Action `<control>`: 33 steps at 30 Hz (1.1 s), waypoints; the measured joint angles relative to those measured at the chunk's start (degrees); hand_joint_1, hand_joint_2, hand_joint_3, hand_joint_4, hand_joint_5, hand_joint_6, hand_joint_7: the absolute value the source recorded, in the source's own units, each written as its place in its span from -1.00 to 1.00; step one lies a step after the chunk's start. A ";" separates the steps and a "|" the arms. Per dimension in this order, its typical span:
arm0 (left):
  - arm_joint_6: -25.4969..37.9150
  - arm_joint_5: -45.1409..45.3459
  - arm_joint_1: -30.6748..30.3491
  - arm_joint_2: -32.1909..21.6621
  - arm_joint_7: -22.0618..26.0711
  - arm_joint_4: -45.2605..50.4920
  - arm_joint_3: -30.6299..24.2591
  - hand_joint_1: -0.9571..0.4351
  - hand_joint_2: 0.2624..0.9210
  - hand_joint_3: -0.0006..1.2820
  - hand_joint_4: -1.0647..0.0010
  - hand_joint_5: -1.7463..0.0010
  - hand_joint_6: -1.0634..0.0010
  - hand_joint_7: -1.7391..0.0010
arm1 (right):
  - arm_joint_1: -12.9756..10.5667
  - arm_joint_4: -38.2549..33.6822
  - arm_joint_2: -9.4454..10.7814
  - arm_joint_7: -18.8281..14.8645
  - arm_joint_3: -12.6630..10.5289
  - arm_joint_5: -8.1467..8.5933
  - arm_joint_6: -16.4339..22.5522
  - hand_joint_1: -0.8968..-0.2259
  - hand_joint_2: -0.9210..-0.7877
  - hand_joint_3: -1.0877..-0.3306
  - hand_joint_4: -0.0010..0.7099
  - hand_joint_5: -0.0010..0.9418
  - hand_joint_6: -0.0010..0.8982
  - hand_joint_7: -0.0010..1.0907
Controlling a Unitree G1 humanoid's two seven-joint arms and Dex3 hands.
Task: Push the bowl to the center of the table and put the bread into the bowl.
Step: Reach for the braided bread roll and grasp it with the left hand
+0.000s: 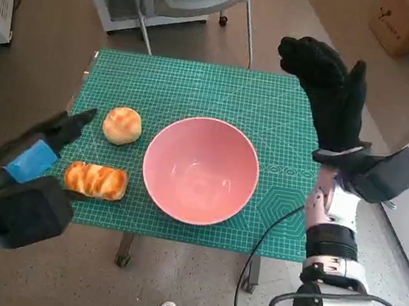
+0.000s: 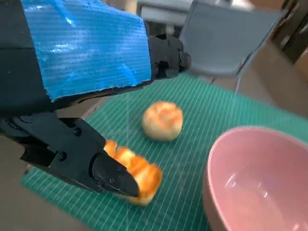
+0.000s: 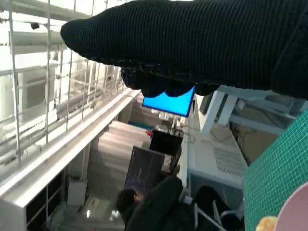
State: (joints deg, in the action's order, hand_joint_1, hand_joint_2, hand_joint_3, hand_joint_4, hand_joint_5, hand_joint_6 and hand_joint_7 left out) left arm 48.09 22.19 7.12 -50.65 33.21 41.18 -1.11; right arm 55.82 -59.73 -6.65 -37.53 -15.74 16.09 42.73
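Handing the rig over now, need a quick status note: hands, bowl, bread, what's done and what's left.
Left hand: open, holds nothing, hovering by the table's left edge near the long glazed bread loaf.
Right hand: gloved, raised over the table's right edge, holds nothing.
Empty pink bowl: about mid-table on the green cutting mat.
Round bread bun: on the mat, left of the bowl.
Done: bowl looks centred.
Left: bread into bowl.
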 measured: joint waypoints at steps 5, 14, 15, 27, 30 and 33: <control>0.61 1.31 1.26 -1.27 0.75 -0.15 2.77 0.66 0.32 -0.99 0.96 0.99 0.62 0.96 | -0.01 0.00 -0.09 -0.10 -0.02 0.05 -0.19 -0.03 -1.00 0.52 -0.34 -0.99 -0.28 -0.98; 0.33 2.54 3.06 -2.12 2.24 -3.04 6.75 0.59 0.31 -0.99 0.92 0.99 0.61 0.99 | -0.02 0.00 -0.27 -0.26 -0.04 0.74 -1.14 -0.03 -1.00 0.52 -0.34 -1.00 -0.28 -0.98; 0.22 2.62 3.29 -2.14 2.33 -3.72 7.18 0.58 0.31 -0.99 0.92 0.99 0.61 0.99 | -0.02 0.00 -0.27 -0.26 -0.03 0.76 -1.16 -0.02 -1.00 0.52 -0.34 -1.00 -0.28 -0.98; -1.70 5.26 6.74 -0.45 0.70 -14.52 12.55 0.54 0.34 -0.98 0.87 0.99 0.52 0.98 | -0.10 0.00 -0.29 -0.25 -0.01 1.00 -1.24 -0.02 -1.00 0.52 -0.34 -1.00 -0.28 -0.98; -2.73 6.15 7.65 0.44 -0.10 -17.70 13.91 0.54 0.36 -0.98 0.85 0.99 0.48 0.97 | -0.12 -0.01 -0.29 -0.25 0.00 1.03 -1.24 -0.02 -1.00 0.52 -0.34 -1.00 -0.28 -0.98; -3.87 7.12 8.63 1.64 -0.93 -21.24 15.04 0.54 0.38 -0.97 0.83 0.99 0.45 0.97 | -0.16 0.00 -0.30 -0.25 0.00 1.05 -1.24 -0.02 -1.00 0.52 -0.34 -1.00 -0.28 -0.99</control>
State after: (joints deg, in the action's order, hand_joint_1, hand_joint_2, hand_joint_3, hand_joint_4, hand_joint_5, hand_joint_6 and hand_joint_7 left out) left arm 44.22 29.31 15.75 -49.02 32.29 19.94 13.94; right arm 55.66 -59.74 -6.95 -37.77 -15.74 17.14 41.49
